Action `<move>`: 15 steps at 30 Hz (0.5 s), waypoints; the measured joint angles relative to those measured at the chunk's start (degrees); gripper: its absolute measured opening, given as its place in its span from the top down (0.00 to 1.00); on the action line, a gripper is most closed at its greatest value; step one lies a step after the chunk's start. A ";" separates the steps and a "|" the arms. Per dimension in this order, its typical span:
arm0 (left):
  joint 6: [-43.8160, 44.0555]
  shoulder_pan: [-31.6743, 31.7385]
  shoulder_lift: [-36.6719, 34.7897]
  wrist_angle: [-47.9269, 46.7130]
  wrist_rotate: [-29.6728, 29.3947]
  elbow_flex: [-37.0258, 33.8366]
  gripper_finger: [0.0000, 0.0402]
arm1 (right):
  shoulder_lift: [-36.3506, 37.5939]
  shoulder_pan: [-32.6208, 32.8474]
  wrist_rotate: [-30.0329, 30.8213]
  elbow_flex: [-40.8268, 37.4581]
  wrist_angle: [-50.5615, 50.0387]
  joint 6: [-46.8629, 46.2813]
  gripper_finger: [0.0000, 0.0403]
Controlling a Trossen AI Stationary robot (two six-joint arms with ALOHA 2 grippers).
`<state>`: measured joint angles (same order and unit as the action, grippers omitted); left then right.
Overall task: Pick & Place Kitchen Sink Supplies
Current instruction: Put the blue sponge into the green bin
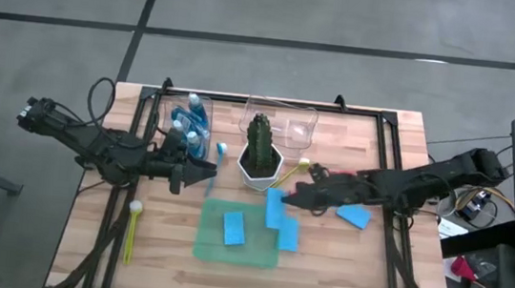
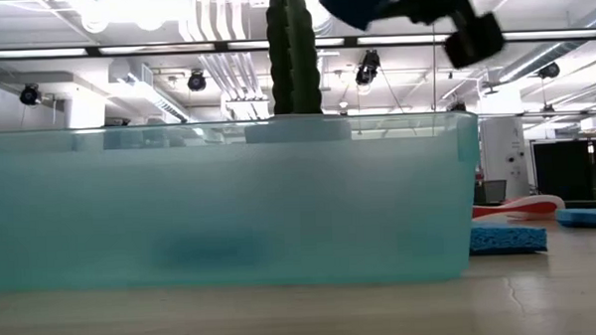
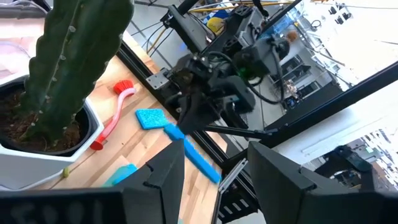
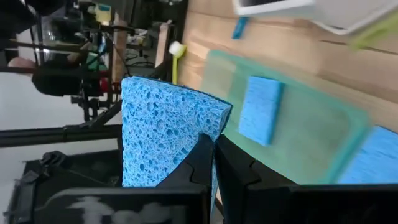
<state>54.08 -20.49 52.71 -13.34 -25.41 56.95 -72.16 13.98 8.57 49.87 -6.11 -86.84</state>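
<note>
My right gripper [image 1: 292, 198] hangs over the table's middle, right of the green mat [image 1: 213, 247], shut on a blue sponge [image 4: 165, 134]. A second sponge [image 1: 233, 228] lies flat on the mat. A third [image 1: 288, 235] lies at the mat's right edge, and another [image 1: 354, 215] lies on the wood farther right. Soap bottles [image 1: 191, 123] stand at the back left. A yellow brush [image 1: 132, 232] lies near the left edge, and a pink brush [image 3: 115, 118] lies beside the cactus pot [image 1: 259, 171]. My left gripper [image 1: 208, 172] waits open, left of the pot, with nothing between its fingers. My right gripper pinches the sponge between its two fingers at one edge [image 4: 200, 132]. The fingers come from the table's right, slanting down. The sponge is lifted clear of the table and slants down from the fingers [image 3: 186, 118], its broad face turned up.
The cactus [image 1: 258, 139] in its white pot stands at the centre back, with a clear empty container [image 1: 284, 120] behind it. A short blue brush [image 1: 220, 152] lies left of the pot and a yellow-green one [image 1: 289, 170] to its right. Black frame rails run along both table sides.
</note>
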 joint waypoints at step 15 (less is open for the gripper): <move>0.72 0.00 -0.29 -0.03 0.59 0.00 0.58 | -30.48 -2.43 -11.44 28.62 -12.59 9.05 0.98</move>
<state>54.81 -20.49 52.42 -13.37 -24.82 56.95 -102.64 11.55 -2.87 78.49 -18.70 -77.79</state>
